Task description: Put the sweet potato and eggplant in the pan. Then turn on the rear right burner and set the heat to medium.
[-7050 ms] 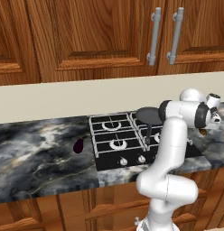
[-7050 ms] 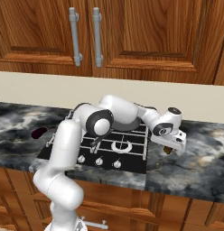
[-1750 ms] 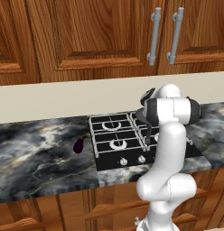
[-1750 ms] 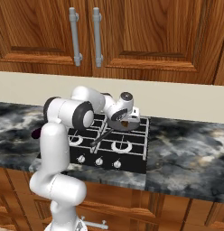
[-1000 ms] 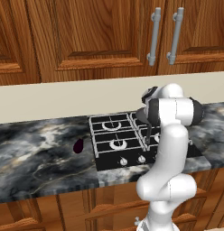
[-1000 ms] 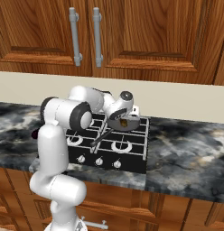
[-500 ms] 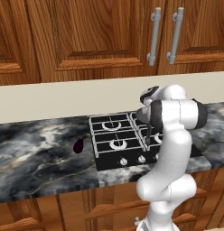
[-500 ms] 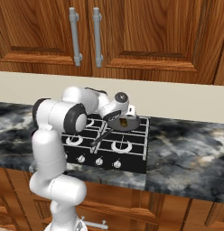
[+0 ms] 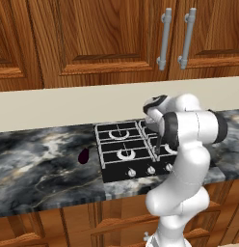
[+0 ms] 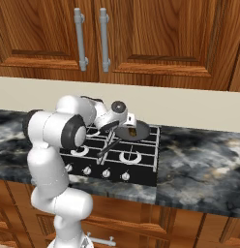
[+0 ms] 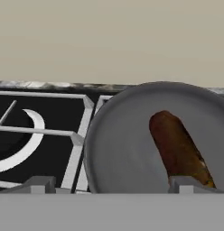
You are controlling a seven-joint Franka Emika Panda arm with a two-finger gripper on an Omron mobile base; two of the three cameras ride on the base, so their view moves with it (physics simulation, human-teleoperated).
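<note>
One sweet potato (image 11: 179, 151) lies in the pan (image 11: 118, 149), beneath the spread tool (image 11: 109, 184).

We see an orange-brown sweet potato (image 11: 179, 151) in a dark grey pan (image 11: 118, 149), and a dark purple eggplant (image 9: 84, 156) on the grey-veined marble counter (image 9: 39, 164).

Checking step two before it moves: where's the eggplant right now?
The eggplant lies on the marble counter just left of the stovetop in the left base view, not yet in the pan.
</note>
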